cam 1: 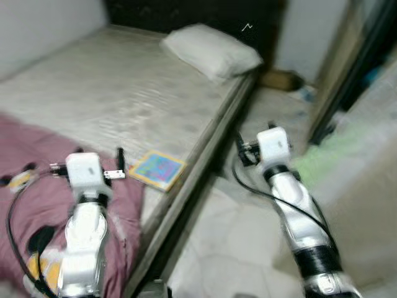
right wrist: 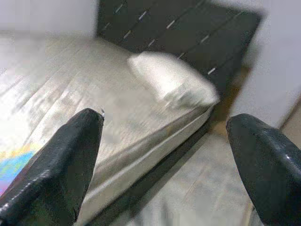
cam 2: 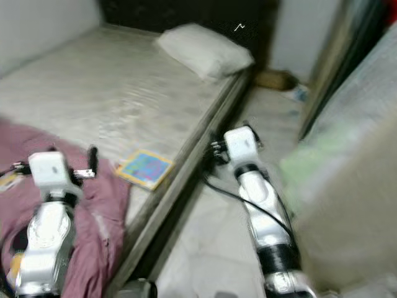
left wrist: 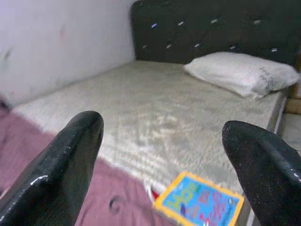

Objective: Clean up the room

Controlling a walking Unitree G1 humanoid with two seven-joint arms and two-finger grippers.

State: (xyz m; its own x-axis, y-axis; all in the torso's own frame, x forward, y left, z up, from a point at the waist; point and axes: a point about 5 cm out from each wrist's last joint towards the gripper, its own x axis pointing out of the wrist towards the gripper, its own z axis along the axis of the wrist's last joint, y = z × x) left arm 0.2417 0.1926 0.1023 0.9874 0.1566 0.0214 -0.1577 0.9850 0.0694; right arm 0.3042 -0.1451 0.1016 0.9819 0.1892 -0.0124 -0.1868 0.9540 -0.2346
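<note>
A bare mattress (cam 1: 111,87) carries a white pillow (cam 1: 211,51) at its head, under a dark headboard (left wrist: 211,28). Near the bed's edge lies a colourful book (cam 1: 157,169) with a yellow border. A maroon blanket (cam 1: 37,149) is crumpled over the near left of the mattress. My left gripper (left wrist: 164,127) hovers open over the blanket, just left of the book, with nothing between its fingers. My right gripper (right wrist: 167,120) is open and empty above the floor beside the bed's edge, pointing towards the pillow end.
A pale tiled floor (cam 1: 236,236) runs along the right of the bed. A brown object (cam 1: 280,79) and a small bluish item (cam 1: 304,93) lie on it near the far wall. Tall blurred furniture (cam 1: 338,74) stands at the right. The eye views are blurred.
</note>
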